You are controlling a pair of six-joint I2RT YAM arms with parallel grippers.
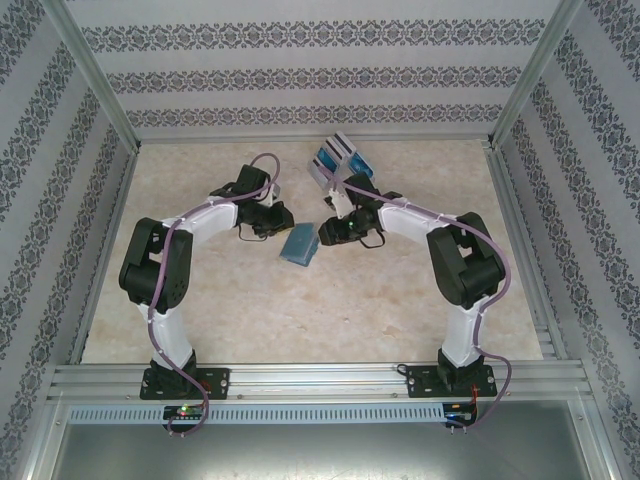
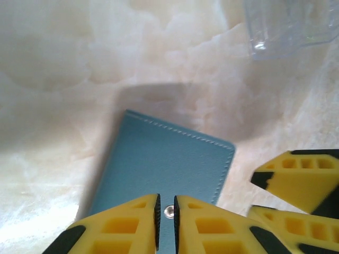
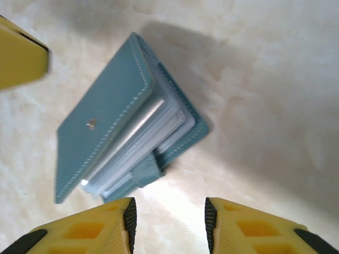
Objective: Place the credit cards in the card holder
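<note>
The card holder (image 1: 299, 245) lies on the pale marbled worktop (image 1: 240, 320) between my two arms, its teal cover facing up with a small metal stud in the middle. From the right wrist camera I see that cover standing slightly ajar. A stack of pale sleeves shows between the covers, and a short teal strap sticks out at the open edge (whether any sleeve carries a card I cannot tell).

The left hand (image 2: 166, 201) hangs just above the holder's far left part. Its yellow fingers are clenched almost together, leaving only a thin slit with nothing caught in it. The stud shows through that slit.

The right hand (image 3: 170, 206) sits just beside the holder's open edge. It is released, with its fingers well apart and bare worktop between them. Neither hand is gripping the holder.

The credit cards (image 1: 342, 157), blue-and-white, lie in a loose cluster well beyond the holder, toward the back wall. A clear plastic piece (image 2: 291, 26) rests on the worktop past the holder's far corner, apart from it.
</note>
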